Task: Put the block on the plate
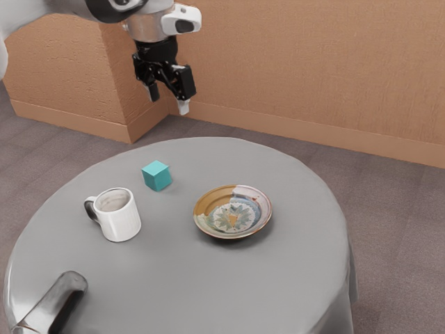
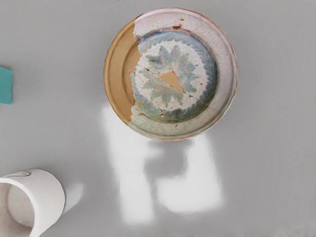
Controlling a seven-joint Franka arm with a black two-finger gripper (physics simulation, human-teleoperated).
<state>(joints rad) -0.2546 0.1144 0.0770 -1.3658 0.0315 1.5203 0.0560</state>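
Teal block on the round grey table, free of the plate, just beyond the mug as seen in the exterior view. Step in hand, by judgement: reach and grasp. Best to centre the gripper over the block first, hand upright, then turn to match a pair of opposite side faces. Lower straight down, one finger each side, low enough to grip near mid-height; close evenly, without nudging. Avoid closing across corners: likely to twist or slip. Lift clear of the plate's rim before crossing, then set down gently near the middle, where flatter.

As for pointing: resting flat on one face, level top, with an upright edge turned roughly toward the exterior camera and side faces slanting off either way. No long axis to speak of; near enough a cube, no marked front.

Outward: plate well apart from the block, bare, decorated centre uppermost. Mug upright nearer the block; worth giving room on approach. Jaws apart, nothing between, high above the table; in the wrist view, more over the plate side than over the block.
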